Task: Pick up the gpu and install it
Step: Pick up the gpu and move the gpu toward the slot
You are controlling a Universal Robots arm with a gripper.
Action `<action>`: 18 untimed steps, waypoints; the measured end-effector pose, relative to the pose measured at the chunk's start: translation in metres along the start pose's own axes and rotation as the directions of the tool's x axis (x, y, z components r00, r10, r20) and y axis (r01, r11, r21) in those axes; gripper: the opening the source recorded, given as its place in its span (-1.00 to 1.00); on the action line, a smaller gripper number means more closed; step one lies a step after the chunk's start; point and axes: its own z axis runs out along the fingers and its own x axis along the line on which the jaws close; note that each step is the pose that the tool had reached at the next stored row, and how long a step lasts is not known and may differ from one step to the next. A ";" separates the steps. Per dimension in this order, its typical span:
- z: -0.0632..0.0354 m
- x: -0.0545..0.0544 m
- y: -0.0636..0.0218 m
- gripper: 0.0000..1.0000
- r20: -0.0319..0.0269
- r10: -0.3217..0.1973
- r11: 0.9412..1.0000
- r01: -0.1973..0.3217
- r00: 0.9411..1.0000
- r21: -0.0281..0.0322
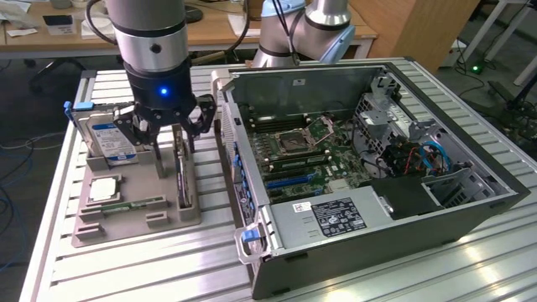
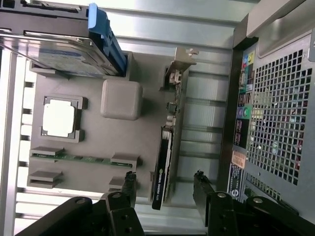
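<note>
Our claw [image 2: 165,181] hangs spread wide with a finger on either side of the gpu [image 2: 161,169], clear of both faces and holding nothing. We judge the card stands on edge in its slot of the grey holder [image 2: 93,142] so its flat sides can be pinched, with the open computer case [image 1: 403,233] just beside.

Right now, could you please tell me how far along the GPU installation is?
Done: the open pincer is lined up over the grey holder, with a finger on either side of the gpu. In hand: nothing. The card stands on edge in its slot and is not gripped. Left: the grasp, the lift, and seating it in the open computer case.
</note>
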 end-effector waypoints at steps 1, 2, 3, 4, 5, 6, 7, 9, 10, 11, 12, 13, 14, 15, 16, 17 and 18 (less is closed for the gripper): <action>0.0018 0.000 -0.0001 0.18 0.000 0.000 1.000 0.000 1.000 0.000; 0.0036 0.000 -0.0001 0.18 0.000 0.000 1.000 0.000 1.000 0.000; 0.0054 0.000 -0.0003 0.18 0.000 0.000 1.000 0.000 1.000 0.000; 0.0072 0.000 -0.0004 0.18 0.000 0.000 1.000 0.000 1.000 0.000; 0.0090 0.000 -0.0004 0.18 0.000 0.000 1.000 0.000 1.000 0.000; 0.0106 0.000 -0.0005 0.18 0.000 0.000 1.000 0.000 1.000 0.000; 0.0122 0.000 -0.0006 0.18 0.000 0.000 1.000 0.000 1.000 0.001; 0.0148 0.000 -0.0008 0.18 0.000 0.000 1.000 0.000 1.000 0.003; 0.0160 0.000 -0.0008 0.18 0.000 0.000 1.000 0.000 1.000 0.004; 0.0170 0.000 -0.0008 0.18 0.000 0.000 1.000 0.000 1.000 0.004; 0.0177 0.000 -0.0008 0.18 -0.001 0.000 1.000 0.000 1.000 0.005; 0.0184 0.000 -0.0009 0.18 0.000 0.000 1.000 0.000 1.000 0.005; 0.0191 0.000 -0.0009 0.18 0.000 0.000 1.000 0.000 1.000 0.005; 0.0200 0.000 -0.0009 0.18 0.000 0.000 1.000 0.000 1.000 0.005; 0.0208 0.000 -0.0010 0.18 0.000 0.000 1.000 0.000 1.000 0.005; 0.0214 0.000 -0.0010 0.18 0.000 0.000 1.000 0.000 1.000 0.005; 0.0221 0.000 -0.0010 0.18 0.000 0.000 1.000 0.000 1.000 0.005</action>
